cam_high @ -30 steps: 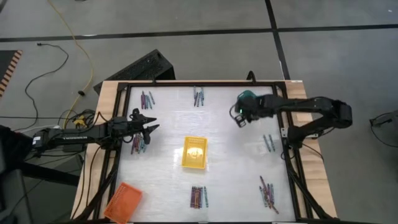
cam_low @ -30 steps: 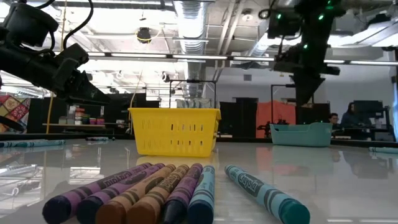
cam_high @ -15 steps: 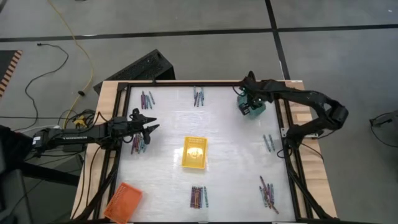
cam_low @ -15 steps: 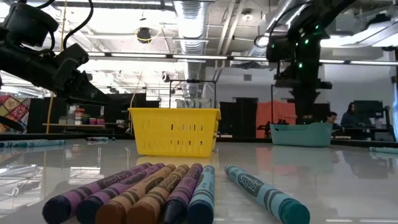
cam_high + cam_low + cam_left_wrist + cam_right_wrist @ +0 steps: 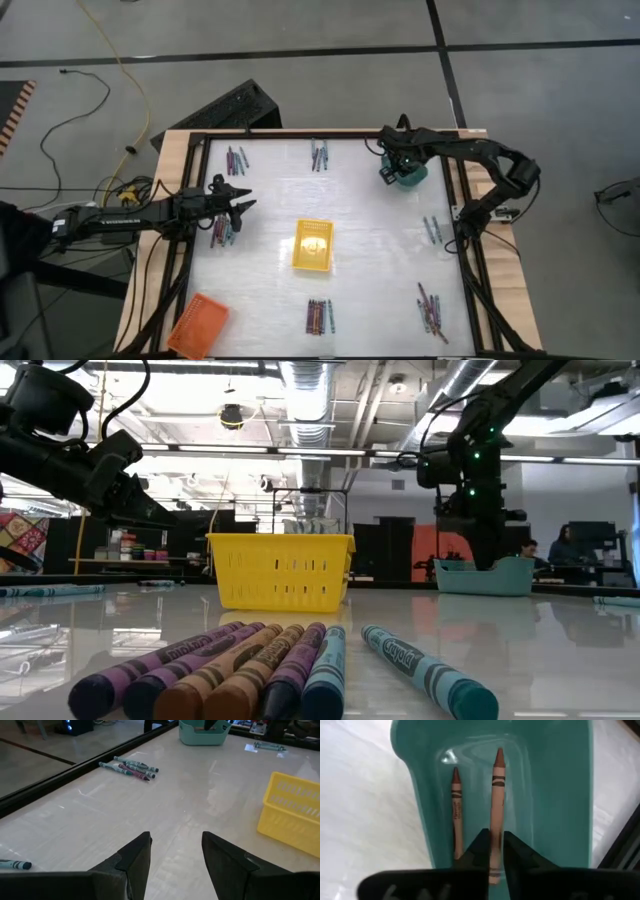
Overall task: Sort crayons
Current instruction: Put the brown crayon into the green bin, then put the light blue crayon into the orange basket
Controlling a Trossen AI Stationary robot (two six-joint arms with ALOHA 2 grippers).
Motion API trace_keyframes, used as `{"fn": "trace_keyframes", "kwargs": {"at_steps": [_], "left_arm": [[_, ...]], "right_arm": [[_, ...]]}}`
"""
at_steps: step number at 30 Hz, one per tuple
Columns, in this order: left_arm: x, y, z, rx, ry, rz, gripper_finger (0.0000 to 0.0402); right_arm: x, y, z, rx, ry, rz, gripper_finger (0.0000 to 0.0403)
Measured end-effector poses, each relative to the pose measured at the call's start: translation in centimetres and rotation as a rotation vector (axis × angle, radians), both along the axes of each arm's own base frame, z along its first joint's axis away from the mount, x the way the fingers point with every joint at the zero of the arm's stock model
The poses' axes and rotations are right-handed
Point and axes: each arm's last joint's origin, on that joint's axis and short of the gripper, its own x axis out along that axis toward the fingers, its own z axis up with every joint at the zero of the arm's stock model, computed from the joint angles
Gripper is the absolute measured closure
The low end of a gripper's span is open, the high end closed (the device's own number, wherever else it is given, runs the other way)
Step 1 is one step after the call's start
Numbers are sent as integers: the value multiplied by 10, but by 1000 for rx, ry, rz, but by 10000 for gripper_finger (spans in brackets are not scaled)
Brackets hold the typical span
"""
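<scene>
at the near edge of the glossy white table (image 5: 370, 250), a row of purple, brown and teal wax crayons (image 5: 240, 670) is lying side by side, with a further teal crayon (image 5: 428, 671) just beside them. past them, mid-table, a yellow slotted plastic basket (image 5: 312, 245) is standing upright. to its left the left gripper (image 5: 243, 207) is hovering over a small crayon cluster (image 5: 221, 232), its fingers (image 5: 132, 857) spread apart and gripping nothing. an orange plastic tray (image 5: 199, 323) is sitting at the near left corner. at the far right, the right gripper (image 5: 494, 851) is reaching down into a teal plastic tray (image 5: 555, 795), its fingers lying close on either side of a brown crayon (image 5: 497, 795); whether they are pinching it, i cannot tell. a second brown crayon (image 5: 456, 805) is lying beside it in the tray. more crayon clusters are lying along the far edge (image 5: 237, 158) and the right side (image 5: 431, 305).
</scene>
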Motion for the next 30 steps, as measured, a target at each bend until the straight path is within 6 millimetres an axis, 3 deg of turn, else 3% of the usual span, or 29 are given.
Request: {"fn": "trace_keyframes", "kwargs": {"at_steps": [6, 10, 21, 24, 30], "left_arm": [[0, 0, 0, -1, 0, 0, 235], [0, 0, 0, -3, -1, 0, 235], [0, 0, 0, -1, 1, -6, 235], [0, 0, 0, -1, 1, -6, 235], [0, 0, 0, -1, 1, -6, 235]], "right_arm": [[-3, 7, 14, -36, -48, 0, 307], [-9, 23, 29, -41, -74, -10, 293], [-34, 108, 67, -57, -131, -89, 290], [-34, 130, 66, -48, -150, -92, 290], [-34, 163, 38, -18, -93, -118, 290]]}}
